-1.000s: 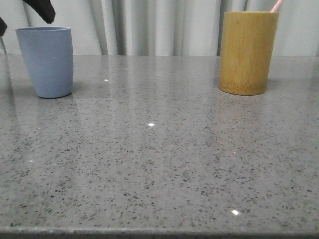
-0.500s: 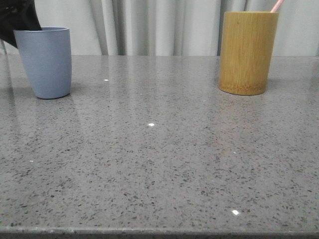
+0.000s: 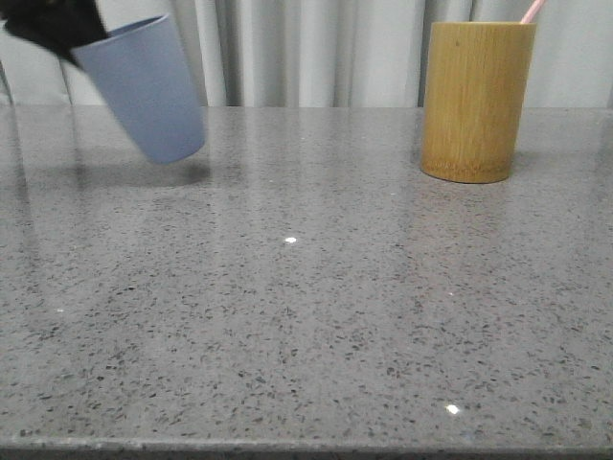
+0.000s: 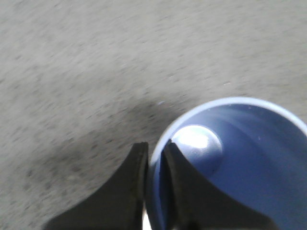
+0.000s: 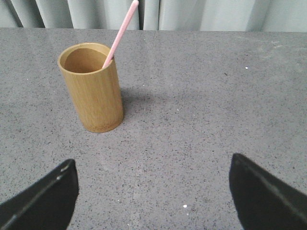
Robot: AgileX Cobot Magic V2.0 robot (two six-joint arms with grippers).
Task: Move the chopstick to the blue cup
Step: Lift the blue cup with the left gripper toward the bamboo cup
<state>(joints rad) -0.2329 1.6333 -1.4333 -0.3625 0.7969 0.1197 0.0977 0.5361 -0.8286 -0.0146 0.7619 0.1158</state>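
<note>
The left gripper (image 4: pixel 154 158) is pinching the rim of the blue cup (image 3: pixel 144 88), one finger inside and one outside, and holding it tilted above the table (image 3: pixel 306 307). The chopstick (image 5: pixel 121 31) is standing in the bamboo holder (image 5: pixel 92 88), leaning on the rim with its upper end slanting outward. The right gripper (image 5: pixel 153 191) is hanging wide open and holding nothing.

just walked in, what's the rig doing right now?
The left pincer is clamped on the rim of the blue cup, one finger inside and one outside, holding it tilted and lifted off the grey table. The pink chopstick leans in the bamboo holder. The right pincer hangs open, short of the holder.
</note>
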